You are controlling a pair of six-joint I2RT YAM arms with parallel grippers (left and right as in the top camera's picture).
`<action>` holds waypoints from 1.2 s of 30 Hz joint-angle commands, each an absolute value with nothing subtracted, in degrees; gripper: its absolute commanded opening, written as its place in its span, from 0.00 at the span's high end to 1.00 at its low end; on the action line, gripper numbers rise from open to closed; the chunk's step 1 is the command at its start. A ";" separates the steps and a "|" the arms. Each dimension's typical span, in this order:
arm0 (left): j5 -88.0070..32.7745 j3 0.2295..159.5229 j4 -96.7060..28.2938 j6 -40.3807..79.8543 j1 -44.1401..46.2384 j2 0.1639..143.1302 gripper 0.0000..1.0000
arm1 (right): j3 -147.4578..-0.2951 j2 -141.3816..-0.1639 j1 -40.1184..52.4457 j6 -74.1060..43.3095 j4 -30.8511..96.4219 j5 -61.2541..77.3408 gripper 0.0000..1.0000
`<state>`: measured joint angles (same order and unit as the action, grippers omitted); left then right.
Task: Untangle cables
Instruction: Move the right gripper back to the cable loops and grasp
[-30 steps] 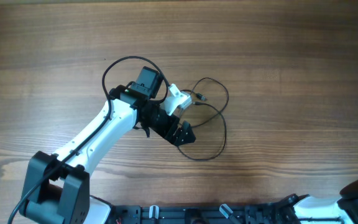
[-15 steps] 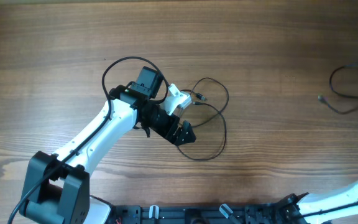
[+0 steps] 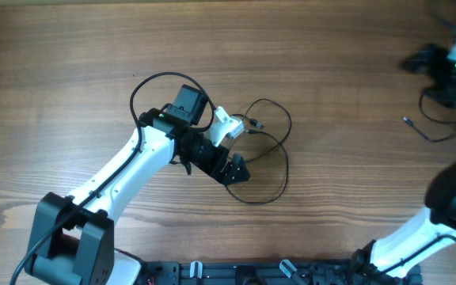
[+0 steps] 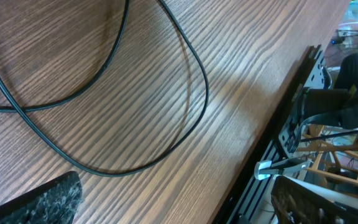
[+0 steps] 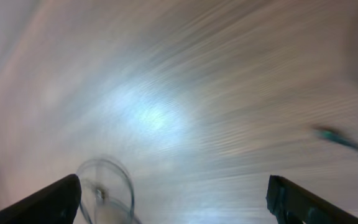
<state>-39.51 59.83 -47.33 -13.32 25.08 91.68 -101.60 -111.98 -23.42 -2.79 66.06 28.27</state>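
One thin dark cable (image 3: 286, 162) lies in loose crossing loops at the table's middle, its small connector tip (image 3: 257, 123) near my left arm's white wrist. My left gripper (image 3: 233, 169) hovers at the loops' left edge. It is open with nothing between its fingers, and in the left wrist view (image 4: 176, 210) the cable (image 4: 194, 118) curves across the wood ahead. A second cable (image 3: 440, 136) lies at the far right. My right gripper (image 3: 434, 63), blurred, is above it and open. The right wrist view (image 5: 179, 205) is smeared, with a faint cable loop (image 5: 107, 186) by the left finger.
A thick black wire (image 3: 145, 85) arcs from the left arm's wrist. The metal rail (image 3: 252, 273) runs along the table's near edge, also seen as the rail (image 4: 284, 143) in the left wrist view. The right arm (image 3: 442, 214) rises from the bottom right corner.
The right arm has swung up from the bottom right corner to the far right of the table. A second cable lies there where none showed a second ago. The left arm has not moved.
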 commanded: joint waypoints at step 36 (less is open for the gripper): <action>-5.04 63.22 -50.68 12.14 0.51 89.89 0.00 | -84.33 -114.19 38.72 -11.49 47.16 4.51 0.00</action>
